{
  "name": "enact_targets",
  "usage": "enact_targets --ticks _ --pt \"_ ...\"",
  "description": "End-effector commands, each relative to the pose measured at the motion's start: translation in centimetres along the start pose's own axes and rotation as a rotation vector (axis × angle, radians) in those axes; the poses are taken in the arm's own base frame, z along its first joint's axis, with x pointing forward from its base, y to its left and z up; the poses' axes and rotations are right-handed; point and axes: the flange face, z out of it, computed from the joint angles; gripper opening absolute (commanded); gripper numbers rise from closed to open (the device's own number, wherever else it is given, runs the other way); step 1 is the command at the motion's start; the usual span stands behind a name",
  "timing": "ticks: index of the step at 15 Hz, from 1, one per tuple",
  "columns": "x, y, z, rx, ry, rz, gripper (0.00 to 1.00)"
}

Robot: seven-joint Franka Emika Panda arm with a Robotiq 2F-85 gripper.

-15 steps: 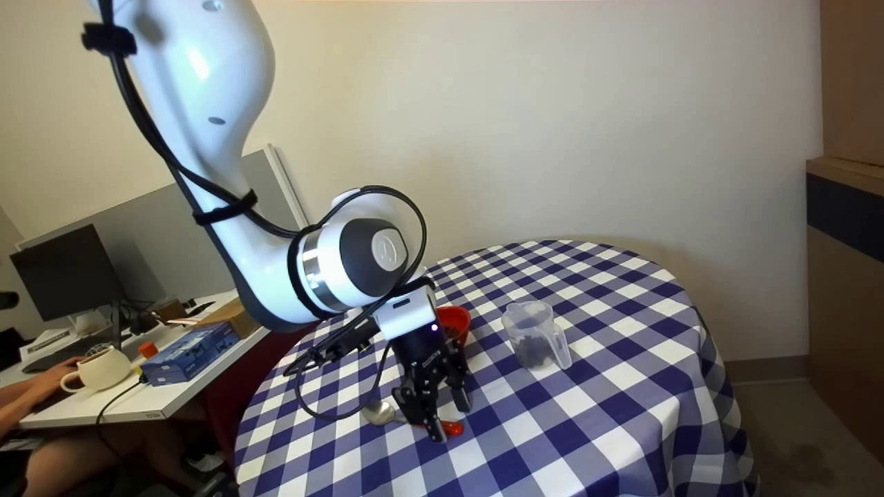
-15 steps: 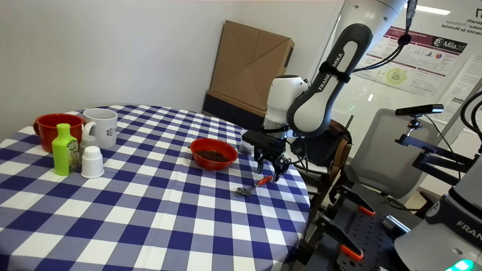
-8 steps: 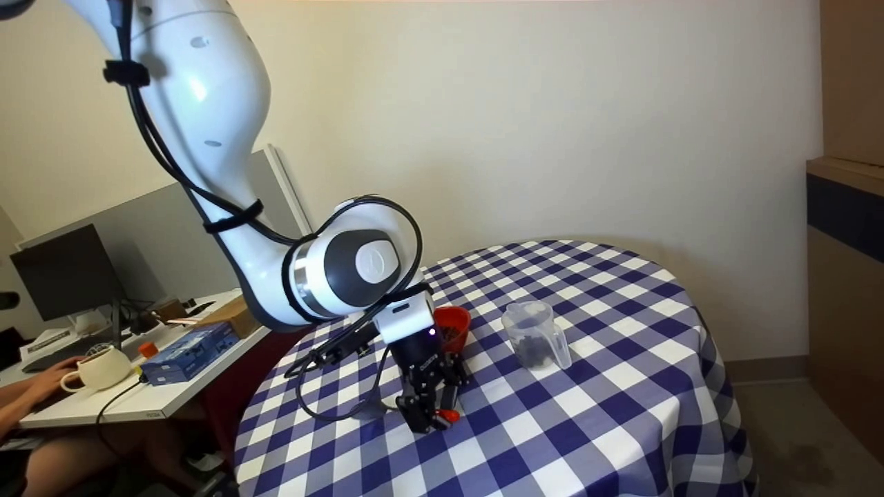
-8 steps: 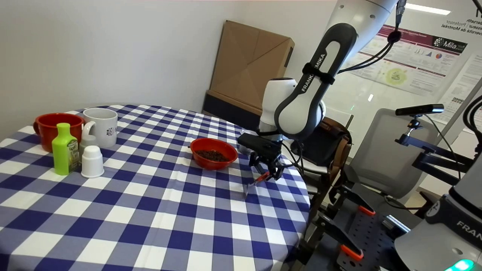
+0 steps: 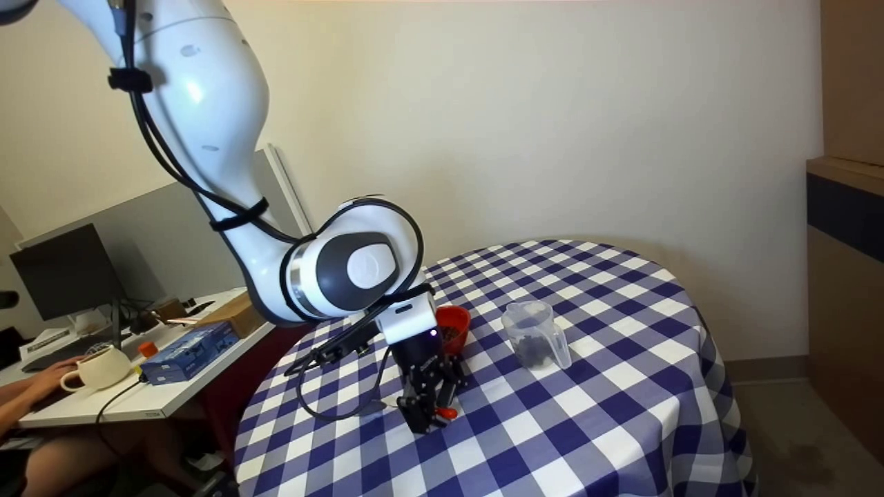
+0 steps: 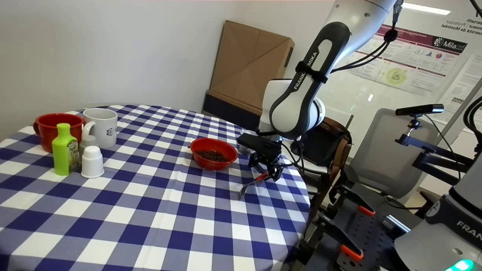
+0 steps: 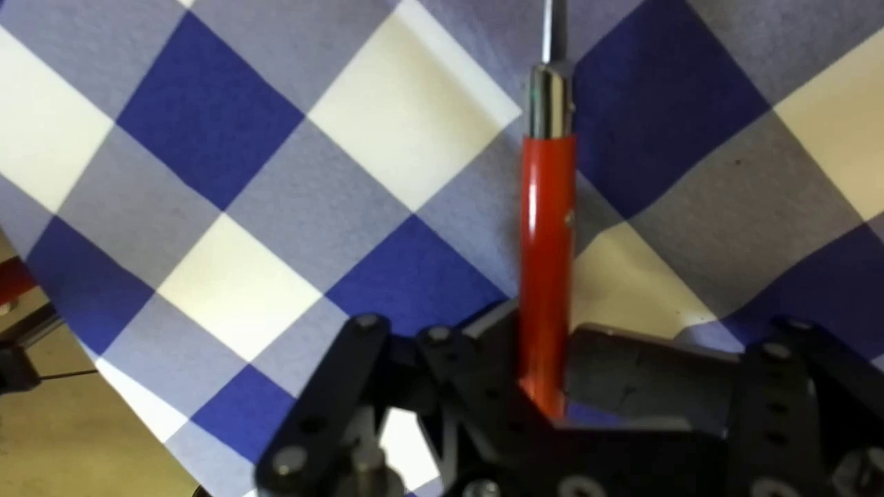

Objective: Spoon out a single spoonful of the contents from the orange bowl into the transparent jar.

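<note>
"What's beside that green bottle (image 6: 64, 152) on the checked desk (image 6: 150, 229)?"
"A small white container (image 6: 92, 163), with a red mug (image 6: 47, 131) and a white mug (image 6: 106, 128) behind."
"And by the wall (image 6: 150, 49)?"
"A cardboard box (image 6: 250, 64)."

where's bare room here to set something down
Free: between the white container and orange bowl; beside the transparent jar, away from the bowl. Crowded: by the green bottle, red mug and white mug, and at the gripper holding the spoon.
</note>
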Motion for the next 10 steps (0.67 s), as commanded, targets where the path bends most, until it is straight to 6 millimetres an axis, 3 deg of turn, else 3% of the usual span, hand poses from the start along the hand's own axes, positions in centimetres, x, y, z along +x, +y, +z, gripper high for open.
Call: enact_targets --ticks 1,8,9,10 --pt "0.09 -0.26 0.15 0.02 0.0 -0.015 0.37" --pt "0.32 -0.19 0.22 0.02 0.001 -0.014 0.88" --pt "0.33 -0.19 0.24 0.02 0.004 -0.009 0.52" --pt "0.33 -0.2 0.28 0.022 0.007 -0.005 0.5"
